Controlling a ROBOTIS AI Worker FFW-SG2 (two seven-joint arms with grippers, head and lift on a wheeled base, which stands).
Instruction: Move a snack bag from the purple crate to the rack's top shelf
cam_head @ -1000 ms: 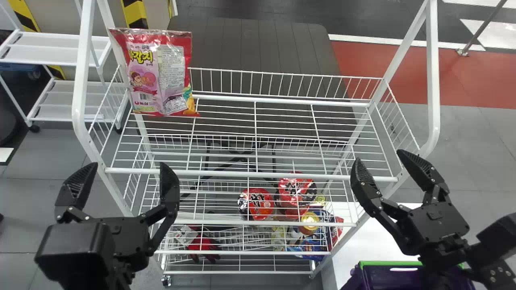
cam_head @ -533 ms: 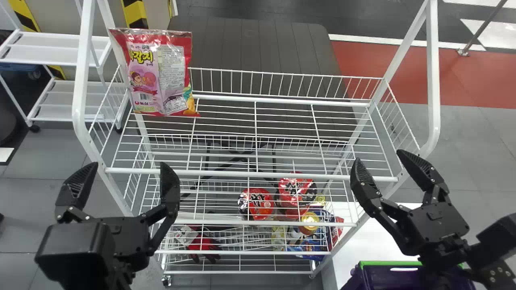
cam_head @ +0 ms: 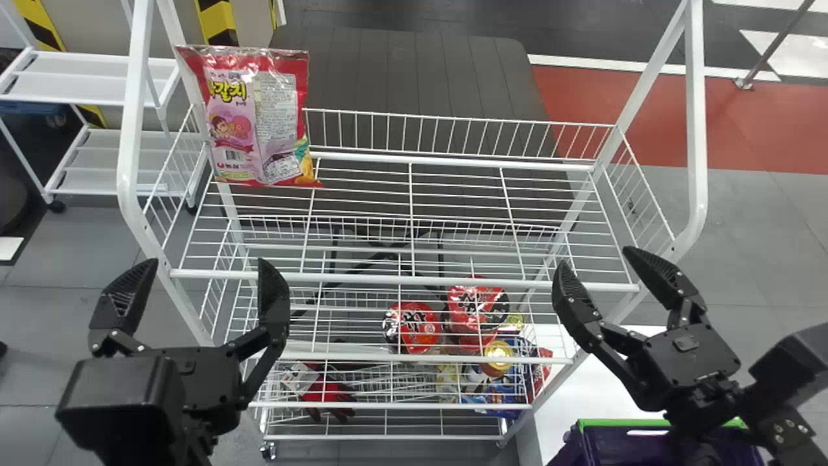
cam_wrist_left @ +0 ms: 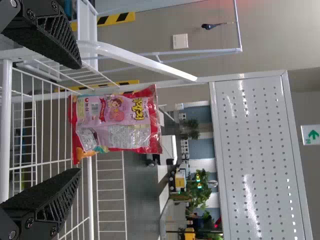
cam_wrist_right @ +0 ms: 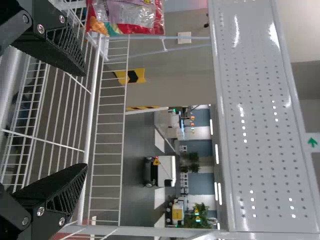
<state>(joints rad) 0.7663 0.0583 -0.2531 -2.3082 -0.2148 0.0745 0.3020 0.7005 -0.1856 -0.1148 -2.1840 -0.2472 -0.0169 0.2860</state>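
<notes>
In the head view a red and pink snack bag (cam_head: 259, 123) stands upright at the back left corner of the rack's top shelf (cam_head: 407, 280). My left gripper (cam_head: 207, 278) is open before the shelf's front left corner, apart from the bag. Open too, my right gripper (cam_head: 595, 265) is at the front right corner. The purple crate (cam_head: 621, 446) sits at the bottom right, partly covered by the right arm. The left wrist view has the bag (cam_wrist_left: 117, 122) beyond the left gripper (cam_wrist_left: 80, 117); the right wrist view shows part of it (cam_wrist_right: 130, 15) beyond the right gripper (cam_wrist_right: 86, 117).
Lower shelves hold red-lidded cups (cam_head: 412, 327), several packets and a red glove (cam_head: 326, 391). White posts and a wire rim (cam_head: 453, 136) bound the top shelf. The crate stands on a white surface (cam_head: 576, 395). A white cart (cam_head: 97, 77) is at the far left.
My right gripper has shifted slightly left in the head view, its fingers still apart. The left gripper and the bag have stayed where they were.
</notes>
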